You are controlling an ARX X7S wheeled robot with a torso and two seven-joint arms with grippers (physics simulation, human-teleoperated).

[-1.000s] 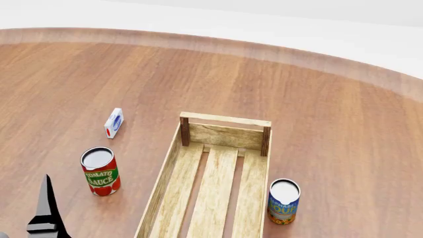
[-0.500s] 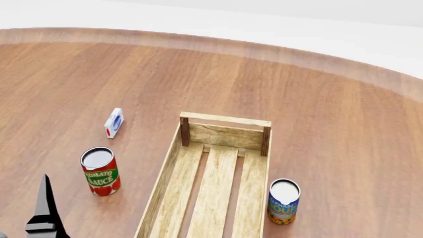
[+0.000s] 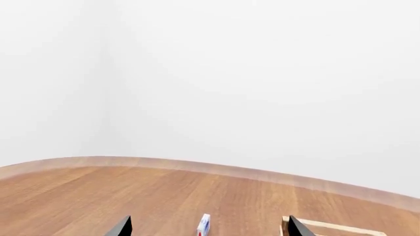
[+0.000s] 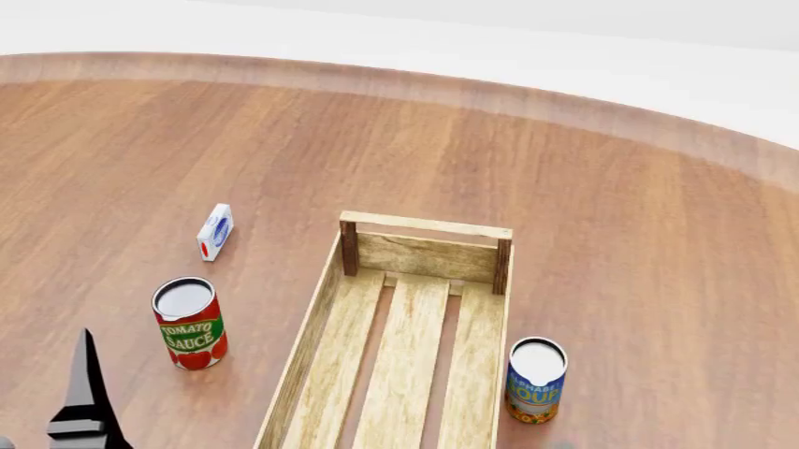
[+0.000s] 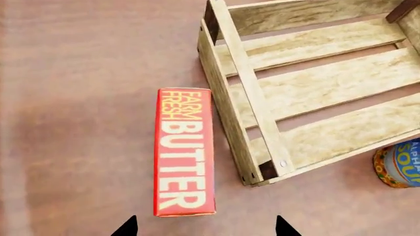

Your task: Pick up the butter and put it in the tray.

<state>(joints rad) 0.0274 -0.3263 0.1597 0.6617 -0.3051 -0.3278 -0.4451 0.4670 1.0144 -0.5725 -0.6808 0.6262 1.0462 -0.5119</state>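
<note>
The butter (image 5: 184, 152), a red-orange box lettered "FARM FRESH BUTTER", lies on the wooden table beside a corner of the tray (image 5: 244, 93); it shows only in the right wrist view. The tray (image 4: 406, 346) is a long light-wood crate with nothing in it. My right gripper (image 5: 205, 227) is open, its two dark fingertips apart just short of the butter's near end. Only a sliver of it shows at the head view's bottom edge. My left gripper (image 3: 206, 227) is open and empty, raised over the table; one finger (image 4: 85, 398) shows at the head view's lower left.
A tomato sauce can (image 4: 189, 324) stands left of the tray. An alphabet soup can (image 4: 536, 380) stands at its right, also in the right wrist view (image 5: 399, 163). A small white-blue box (image 4: 215, 232) stands further back left, also in the left wrist view (image 3: 203, 225).
The left gripper's finger has shifted very slightly left in the head view. Nothing else has moved.
</note>
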